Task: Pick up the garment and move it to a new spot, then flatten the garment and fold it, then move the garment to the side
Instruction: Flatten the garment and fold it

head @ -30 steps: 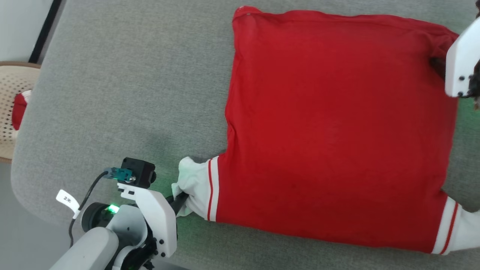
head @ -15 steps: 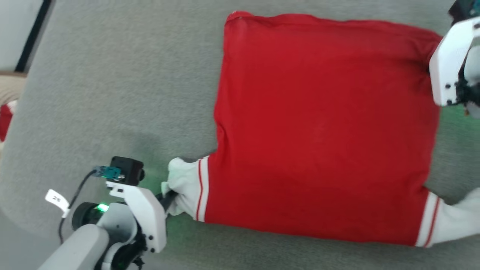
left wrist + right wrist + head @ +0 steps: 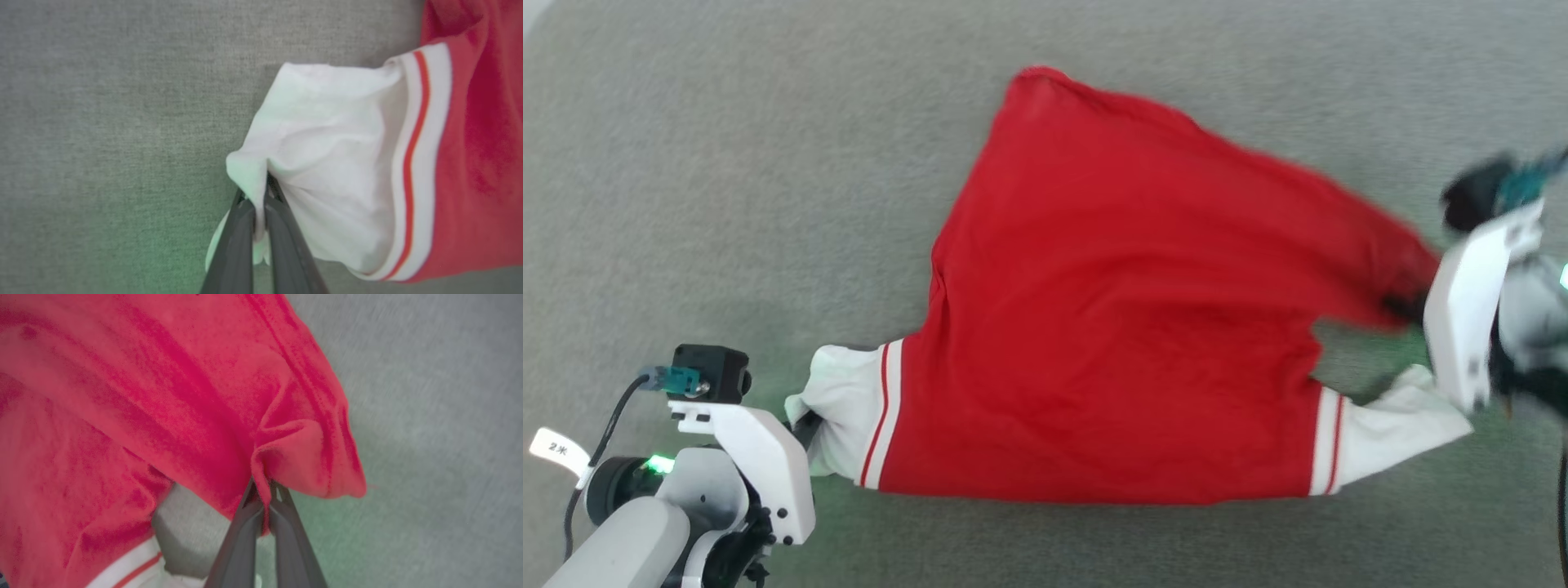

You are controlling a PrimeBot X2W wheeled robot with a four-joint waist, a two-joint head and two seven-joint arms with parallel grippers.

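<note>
Head view: the garment (image 3: 1111,327) is lying across the grey padded surface (image 3: 727,204), with its far right corner riding clear of the padding. The left gripper (image 3: 261,192) is clamping the white cuff (image 3: 327,143) at the near left, and the right gripper (image 3: 263,490) is pinching a small fold of that red corner. Judging by this, a fold is starting. It is probably calling for the left side acting as a taut anchor while the right carries its corner over evenly, since so thin a pinch is risking a slip.
</note>
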